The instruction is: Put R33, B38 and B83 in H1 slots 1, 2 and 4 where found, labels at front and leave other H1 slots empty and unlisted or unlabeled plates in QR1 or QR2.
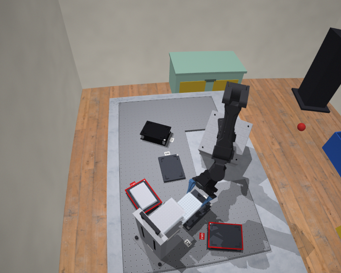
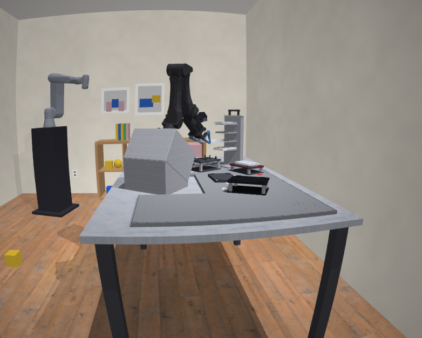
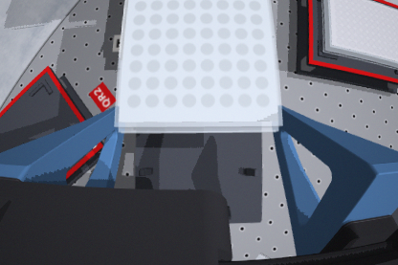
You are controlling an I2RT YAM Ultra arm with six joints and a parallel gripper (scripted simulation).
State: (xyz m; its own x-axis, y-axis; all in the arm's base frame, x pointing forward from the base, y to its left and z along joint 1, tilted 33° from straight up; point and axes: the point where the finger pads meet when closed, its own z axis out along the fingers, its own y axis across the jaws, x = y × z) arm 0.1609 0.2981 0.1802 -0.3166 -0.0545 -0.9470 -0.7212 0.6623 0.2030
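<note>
My gripper [image 1: 198, 196] [image 2: 204, 138] [image 3: 198, 115] is in front of the plate hotel H1 [image 1: 147, 232] [image 2: 237, 138]. Its blue fingers are shut on the near short end of a white 96-well plate [image 1: 189, 205] [image 3: 198, 32]. The plate is flat, wells up, and mostly out of the hotel. It hangs over a dark raised nest [image 1: 197, 220]. I cannot read a label on its near end. Another white plate [image 1: 166, 216] lies in the hotel's top level. Further shelves [image 2: 225, 141] show in the exterior view.
A red-framed quarantine nest holds a white plate [image 1: 142, 195] [image 3: 360, 28] left of the hotel. The other red-framed nest, QR2 [image 1: 225, 235] [image 3: 38, 102], has no plate on it. A flat dark nest [image 1: 171, 168] and a raised black nest [image 1: 155, 132] lie farther back.
</note>
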